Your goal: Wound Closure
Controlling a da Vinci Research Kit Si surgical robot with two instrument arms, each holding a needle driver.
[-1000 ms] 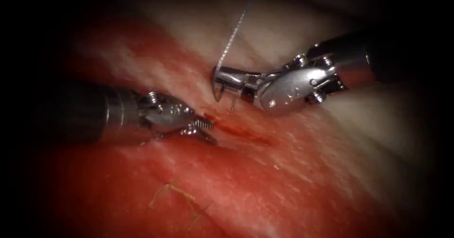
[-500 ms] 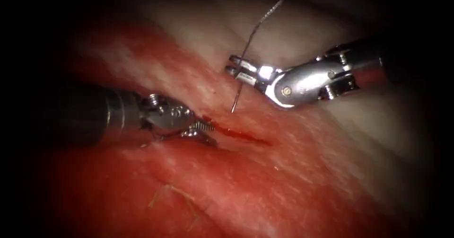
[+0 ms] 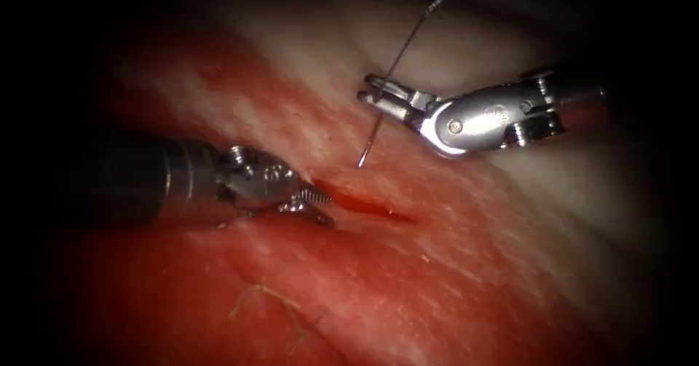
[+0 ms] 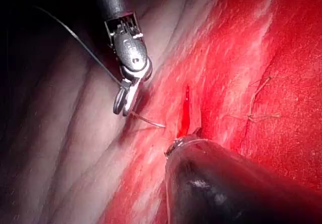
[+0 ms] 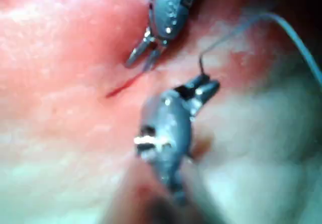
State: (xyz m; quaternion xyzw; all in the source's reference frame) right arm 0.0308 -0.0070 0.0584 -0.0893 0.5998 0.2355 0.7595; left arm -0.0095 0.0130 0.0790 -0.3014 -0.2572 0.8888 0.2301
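- Jaws of the right tool (image 3: pixel 373 98) are clamping the needle (image 3: pixel 370 142) near its thread end, clear of the tissue (image 3: pixel 466 264), above the cut (image 3: pixel 364 203).
- Left tool (image 3: pixel 314 204) is resting open, holding nothing, at the cut's left end.
- Needle is appearing thin, stiff, slippery; mid-curve looks the surest grip.
- Thread (image 3: pixel 419 25) is trailing upward.

Tissue (image 3: pixel 451 264) with red fluid (image 3: pixel 364 204)

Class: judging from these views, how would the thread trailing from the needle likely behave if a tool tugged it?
The thread is hair-thin and sags in a curve behind the needle, so probably limp and very light. It would likely follow the right tool without resistance.
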